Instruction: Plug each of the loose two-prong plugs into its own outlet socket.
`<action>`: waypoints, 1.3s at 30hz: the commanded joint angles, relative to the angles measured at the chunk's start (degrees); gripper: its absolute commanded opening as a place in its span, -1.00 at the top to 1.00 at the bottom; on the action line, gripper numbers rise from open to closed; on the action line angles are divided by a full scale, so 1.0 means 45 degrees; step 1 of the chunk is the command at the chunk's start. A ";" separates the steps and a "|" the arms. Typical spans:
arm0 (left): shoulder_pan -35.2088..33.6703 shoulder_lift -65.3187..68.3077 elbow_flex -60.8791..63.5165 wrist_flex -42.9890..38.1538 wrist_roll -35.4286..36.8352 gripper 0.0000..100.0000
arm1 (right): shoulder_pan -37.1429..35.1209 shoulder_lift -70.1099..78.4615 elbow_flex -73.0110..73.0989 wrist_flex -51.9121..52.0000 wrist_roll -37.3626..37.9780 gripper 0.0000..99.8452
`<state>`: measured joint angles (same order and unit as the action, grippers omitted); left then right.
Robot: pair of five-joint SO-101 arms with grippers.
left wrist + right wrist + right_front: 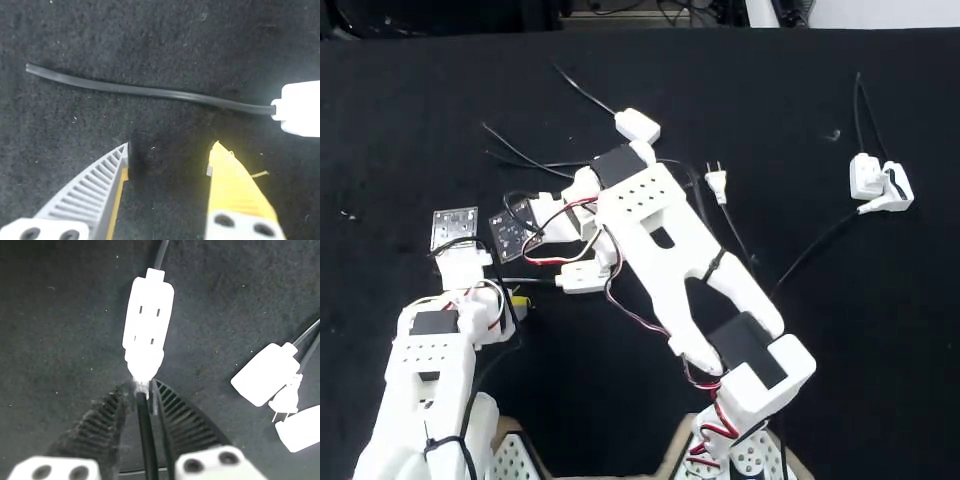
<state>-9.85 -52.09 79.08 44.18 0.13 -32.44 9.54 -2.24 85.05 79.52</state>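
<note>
The right tool point(144, 388) is pressed together on the black lead point(145, 430) directly behind a white plug point(144, 366). The plug stands on the upper face of the strip point(148, 315), at the end nearest the tool. The strip is a white three-socket outlet lying flat on the worktop point(420, 120). The plug's body covers the joint, so it cannot be told whether the prongs are fully home. Judged from this, the step in hand is insertion or its final push. The left tool point(170, 145) is spread and holds nothing, and it hangs over the worktop just beside the strip's own cord point(140, 90), near the strip's far end. A white block point(262, 372) and a small plug point(286, 400) lie near the strip on one side. A loose plug point(718, 184) lies well apart from the strip, unplugged. Hazards from here are as follows. The grip is on the lead, not the plug body, so a push may buckle the lead or let it slide through the fingers without seating the prongs. The strip looks light and is unbraced, since the left tool does not touch it, so a push may shove it along the worktop instead. Prongs slightly off the slots would jam or tip the plug. Releasing a half-seated plug may let the stiff lead lever it out. The right arm point(680, 270) spans other cords near the strip and may drag them.
</note>
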 commanded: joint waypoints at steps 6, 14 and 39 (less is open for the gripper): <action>-0.0147 0.0059 -0.0674 -0.0156 -0.0039 0.49 | -0.0078 0.0010 0.0107 -0.0176 0.0527 0.98; -0.0147 0.0059 -0.0674 -0.0156 -0.0039 0.49 | -0.0137 0.0010 0.0166 -0.0488 0.0527 0.98; -0.0147 0.0059 -0.0674 -0.0117 -0.0039 0.49 | -0.0606 0.0635 0.0928 -0.0879 0.0449 0.98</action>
<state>-9.85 -52.09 79.08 44.18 0.13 -36.13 11.12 0.57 82.42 81.27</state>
